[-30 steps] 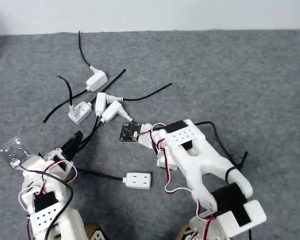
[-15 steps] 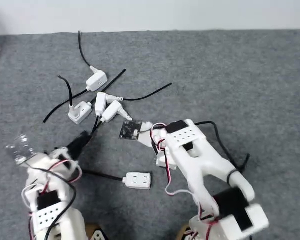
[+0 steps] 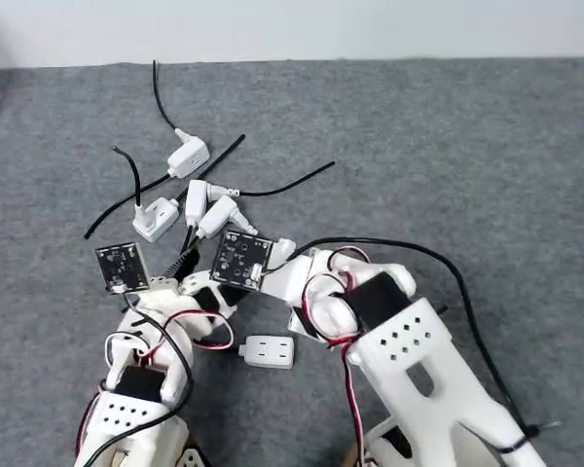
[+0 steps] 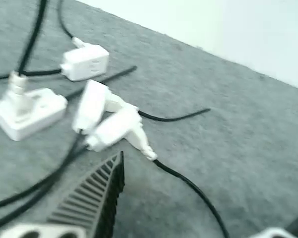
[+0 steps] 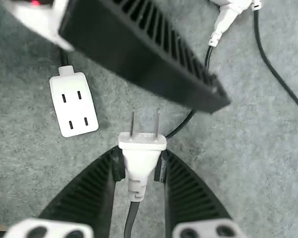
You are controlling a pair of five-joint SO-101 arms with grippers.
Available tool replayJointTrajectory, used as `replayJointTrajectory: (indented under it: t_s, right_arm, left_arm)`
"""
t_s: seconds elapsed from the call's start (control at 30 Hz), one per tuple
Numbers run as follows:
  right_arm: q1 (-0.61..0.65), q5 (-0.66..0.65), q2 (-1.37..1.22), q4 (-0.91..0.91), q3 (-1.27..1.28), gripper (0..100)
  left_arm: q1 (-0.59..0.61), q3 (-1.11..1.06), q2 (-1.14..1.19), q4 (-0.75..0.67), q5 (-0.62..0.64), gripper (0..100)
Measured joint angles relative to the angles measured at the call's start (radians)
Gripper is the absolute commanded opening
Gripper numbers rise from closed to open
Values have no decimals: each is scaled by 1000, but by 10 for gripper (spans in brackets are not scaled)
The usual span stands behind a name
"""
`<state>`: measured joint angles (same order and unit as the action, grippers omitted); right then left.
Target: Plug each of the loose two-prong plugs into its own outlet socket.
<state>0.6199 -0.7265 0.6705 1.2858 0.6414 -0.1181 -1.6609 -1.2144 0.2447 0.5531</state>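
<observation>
Well, the right gripper [image 5: 140,156] is pinching a two-prong plug [image 5: 141,141]. The outlet socket [image 5: 73,104] lies just beside it, about six o'clock from overhead. The prongs aim past it, and I'd fear they'll snag the crowding left arm [image 3: 117,418].

I see a grey carpeted surface [image 3: 487,156] beneath the fingers [image 5: 84,198] and a pale wall [image 3: 292,29] well beyond their tips.

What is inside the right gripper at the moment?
The right gripper is shut on a white two-prong plug, its prongs bare and in no socket. Its cord runs back between the fingers, where the rest is covered.
</observation>
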Motion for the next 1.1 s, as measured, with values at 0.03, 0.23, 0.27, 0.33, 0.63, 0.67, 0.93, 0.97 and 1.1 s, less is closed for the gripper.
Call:
replayJointTrajectory:
  t_s: [0.03, 0.23, 0.27, 0.33, 0.63, 0.67, 0.93, 0.97, 1.1]
  right_arm:
    - [0, 0, 2, 0, 0, 7]
    - [-23, 0, -17, -44, -6, 7]
    - [-35, 0, -34, -54, -18, 7]
    - [-52, 0, -74, -64, -57, 7]
    - [-64, 3, -109, 71, -276, 7]
    - [-64, 3, -109, 89, -290, 7]
    - [-64, 3, -107, 118, -318, 7]
    - [-64, 3, -107, 118, -318, 7]
    - [-64, 3, -107, 118, -318, 7]
  left_arm:
    - [-5, 0, 0, 0, 3, 527]
    - [-14, 0, 0, 0, 12, 527]
    - [-15, 0, 0, 0, 12, 527]
    - [-40, 0, 0, 0, 12, 527]
    - [-80, -3, -12, -20, 18, 527]
    - [-80, -5, -12, -20, 18, 527]
    - [-80, -6, -12, -17, 18, 527]
    - [-80, -6, -12, -17, 18, 527]
    - [-80, -6, -12, -17, 15, 527]
